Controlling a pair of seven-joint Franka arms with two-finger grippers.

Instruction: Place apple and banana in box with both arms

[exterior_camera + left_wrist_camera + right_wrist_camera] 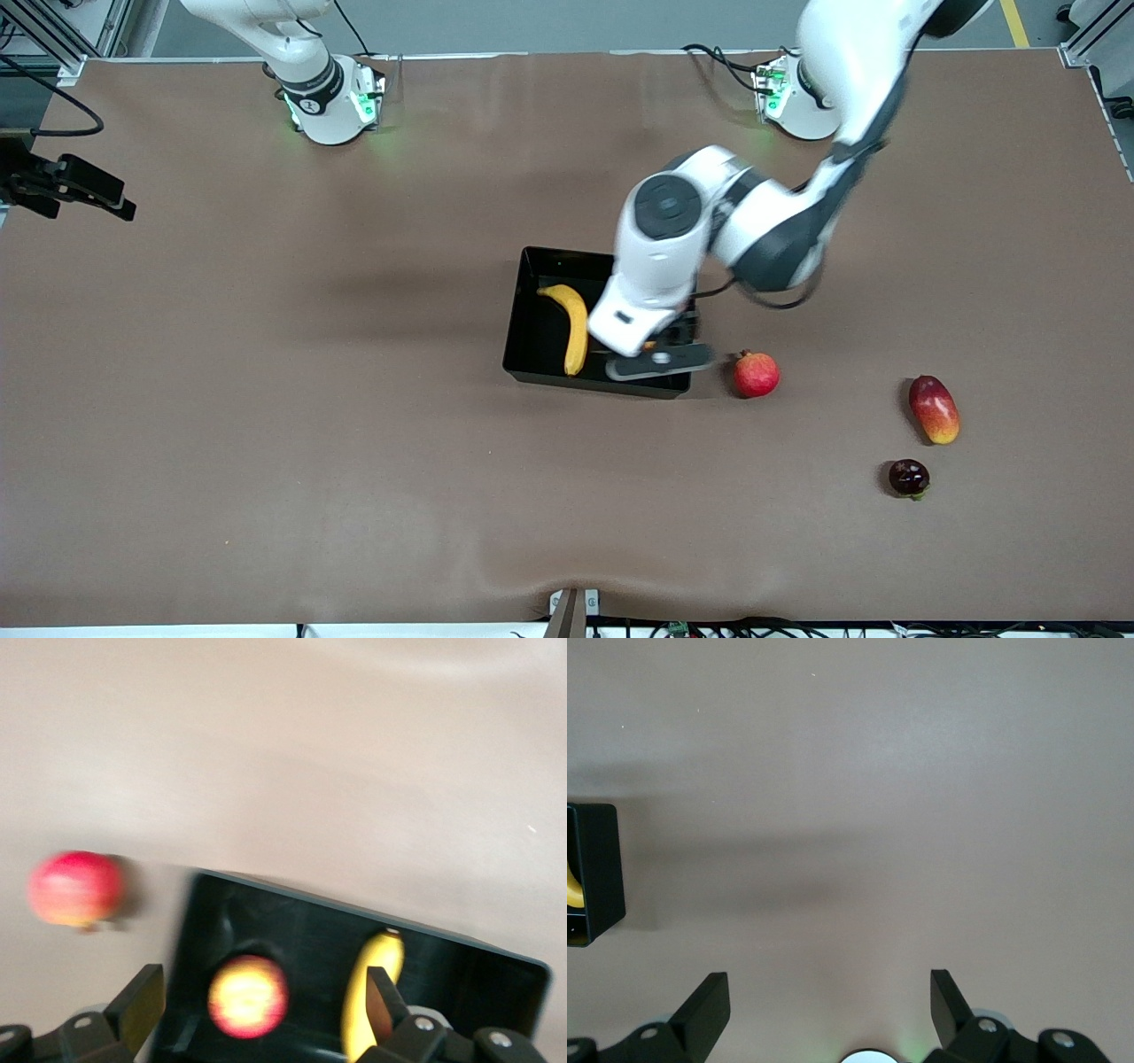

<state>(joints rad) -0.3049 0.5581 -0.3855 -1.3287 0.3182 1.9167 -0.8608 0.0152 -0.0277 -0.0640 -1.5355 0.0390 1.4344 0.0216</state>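
The black box (519,312) sits mid-table. The banana (576,324) lies in it, along the side toward the right arm's end. My left gripper (666,341) hangs over the box's end toward the left arm; the hand hides its fingers in the front view. In the left wrist view it (262,981) is open. The apple (248,996) sits below the gap on the box floor (292,921), apart from both fingers, with the banana (365,992) beside it. My right gripper (828,979) is open and empty over bare table, and waits near its base.
An evenly red round fruit with a crown tip (756,374) lies on the table just beside the box, toward the left arm's end. A red-yellow mango (934,408) and a small dark fruit (908,477) lie farther that way. The box corner (594,859) shows in the right wrist view.
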